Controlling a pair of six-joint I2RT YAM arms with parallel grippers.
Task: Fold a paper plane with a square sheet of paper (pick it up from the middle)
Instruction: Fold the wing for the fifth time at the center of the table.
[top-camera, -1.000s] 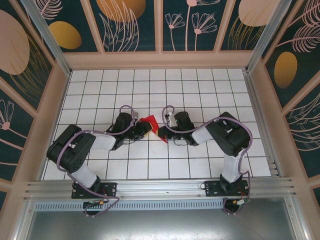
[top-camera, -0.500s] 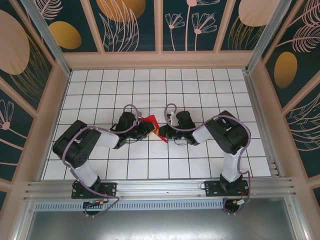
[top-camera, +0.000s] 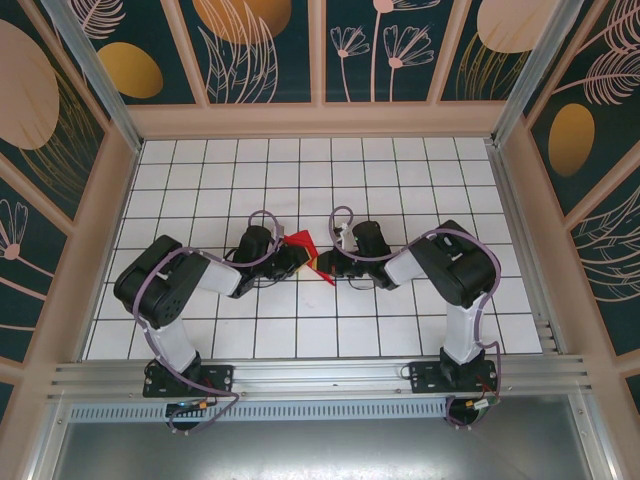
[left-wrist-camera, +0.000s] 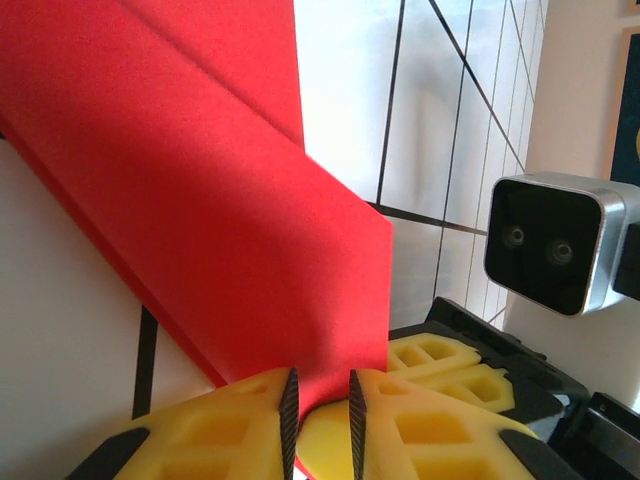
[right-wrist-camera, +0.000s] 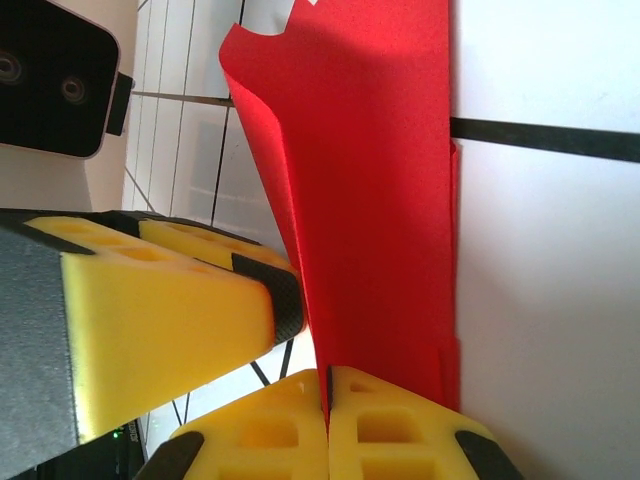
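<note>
- Between the two grippers, at the middle of the white grid table (top-camera: 400, 180), is the red paper (top-camera: 303, 243), folded and creased, its face plain and unmarked.
- From above, we see the left gripper (top-camera: 291, 256) at the paper's left side and the right gripper (top-camera: 327, 266) at its right. A pointed red tip shows on the near side of the right one.
- Up close on the left wrist, we get what the overhead view is too small to give. Black pads (left-wrist-camera: 290, 410) on yellow fingers stand narrow with a slim gap, and the paper's lower corner reaches down into that gap. We cannot tell whether the pads press it.
- That same view looks past the paper to the right arm's grey wrist camera (left-wrist-camera: 545, 240), two lenses facing us, with yellow fingers below it.
- On the right wrist, we see the jaws closed flat together, pinching the paper's edge, with a long crease running up the sheet away from them.
- Beside them sits one of the left gripper's yellow fingers, with the left arm's wrist camera (right-wrist-camera: 50, 75) at the upper left corner.
- Around the table we see pale wooden frames holding dark teal panels (top-camera: 90, 50) painted with gold discs and outlined leaves. An aluminium rail (top-camera: 320, 380) crosses the near edge, with both arm bases on it.
</note>
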